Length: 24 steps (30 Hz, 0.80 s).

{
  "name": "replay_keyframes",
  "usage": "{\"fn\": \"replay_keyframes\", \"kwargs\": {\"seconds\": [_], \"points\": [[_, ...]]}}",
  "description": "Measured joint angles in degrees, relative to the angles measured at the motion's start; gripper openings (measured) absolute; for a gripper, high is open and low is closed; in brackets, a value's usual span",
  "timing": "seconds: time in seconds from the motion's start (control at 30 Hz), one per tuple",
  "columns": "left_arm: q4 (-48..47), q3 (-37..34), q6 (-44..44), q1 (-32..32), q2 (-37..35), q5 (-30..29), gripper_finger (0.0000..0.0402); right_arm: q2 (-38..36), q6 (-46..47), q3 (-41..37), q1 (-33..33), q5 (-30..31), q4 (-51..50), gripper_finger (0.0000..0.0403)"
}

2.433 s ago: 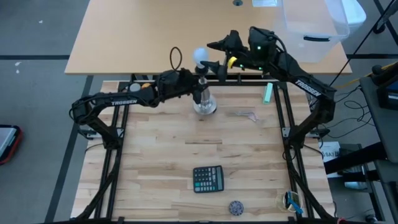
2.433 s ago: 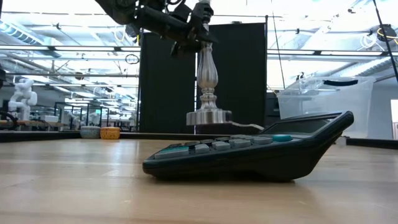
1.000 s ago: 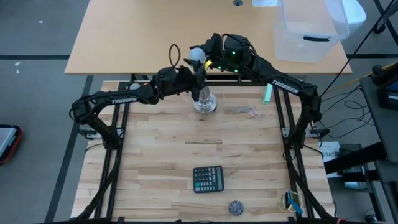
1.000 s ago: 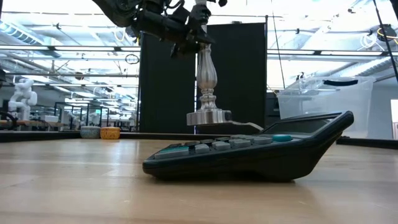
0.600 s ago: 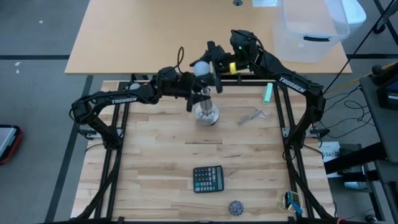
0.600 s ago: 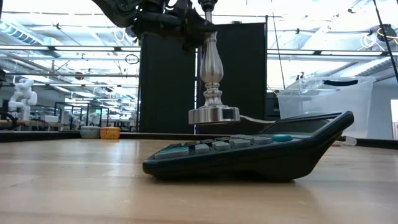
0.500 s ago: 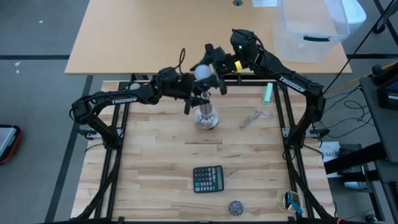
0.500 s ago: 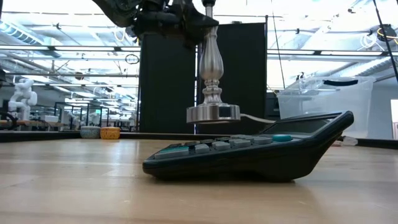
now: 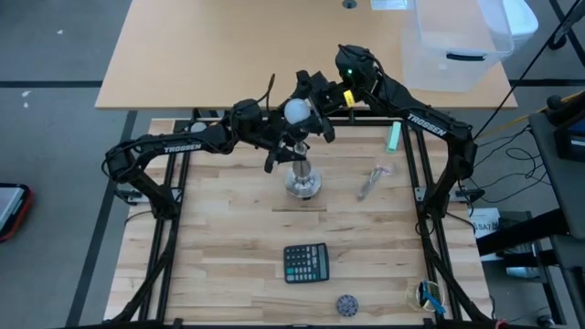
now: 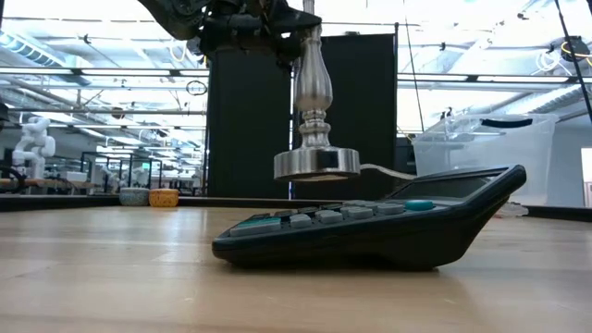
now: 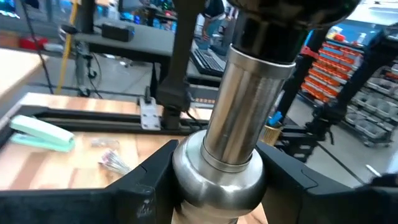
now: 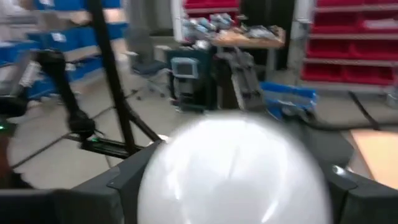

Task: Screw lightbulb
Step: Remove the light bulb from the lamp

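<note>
Careful: your left gripper (image 9: 281, 146) is clamping the stand (image 10: 314, 111) and carrying it clear of the table, so a slip is risking a drop. Your right gripper (image 9: 311, 102) is cupping the bulb (image 9: 297, 111), a frosted white globe sitting atop the socket, jaws part-open around it

The stand (image 10: 314, 111) at upper centre was polished, mirror-bright metal. The bulb (image 12: 233, 171), filling the lower middle, was smooth frosted white with a soft sheen. The calculator (image 10: 370, 227) at lower centre was matt dark plastic. The table (image 9: 228, 238) was pale, satin-smooth wood.
</note>
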Motion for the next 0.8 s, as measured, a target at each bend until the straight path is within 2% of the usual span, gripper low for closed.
{"fn": "replay_keyframes", "kwargs": {"seconds": [0.1, 0.33, 0.57, 0.8], "points": [[0.5, 0.0, 0.2, 0.0, -0.1, -1.7, 0.0174, -0.2, 0.0, -0.1, 0.7, 4.0, -0.3, 0.0302], [-5.4, 0.0, 1.8, 0.0, -0.1, -7.3, 0.0174, -1.0, 0.5, -0.1, 0.8, 8.0, 0.2, 0.0345], [-10.3, 0.0, 4.5, -0.3, -0.1, -14.5, 0.0174, -3.9, 0.2, -0.1, 0.7, 13.6, 0.0, 0.0351], [-10.6, 0.0, 6.9, -0.3, -0.1, -20.2, 0.0174, -7.9, -0.4, 0.0, 0.5, 22.1, -2.1, 0.0349]]}}
